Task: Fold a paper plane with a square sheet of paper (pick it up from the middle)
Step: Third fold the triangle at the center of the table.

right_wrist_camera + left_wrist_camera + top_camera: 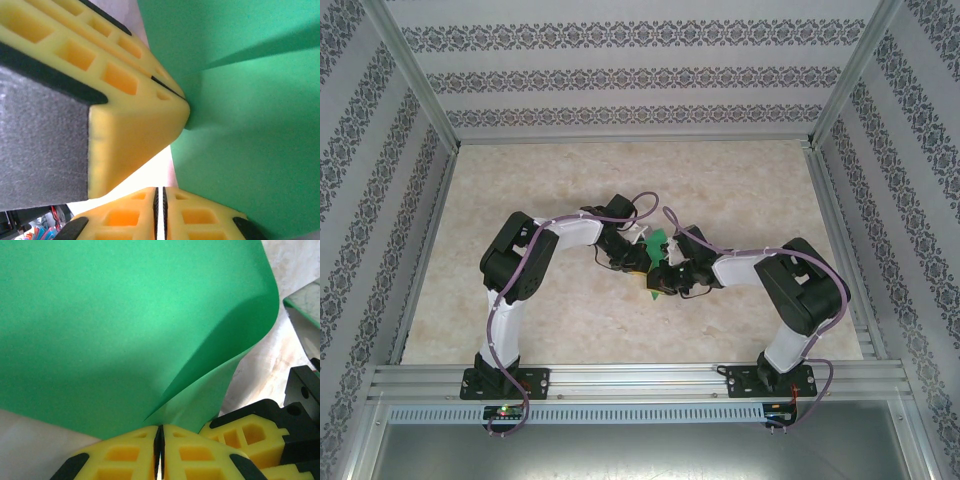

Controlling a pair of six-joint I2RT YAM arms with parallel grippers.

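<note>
Left end effector, seemingly around paper edge

Soft, even overhead light; sharp overview, hazy close-ups.

The tabletop was bright and evenly lit, my arms casting only faint shadows. At my wrists the square sheet of paper carried broad soft shadows along its curl, and my yellow fingers loomed slightly blurred, with white glare beside them.

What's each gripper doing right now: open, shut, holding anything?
Left gripper: jaws shut on the thin bright green square sheet of paper.
Right gripper: jaws shut; no paper visible between them, the sheet passes beside.
</note>
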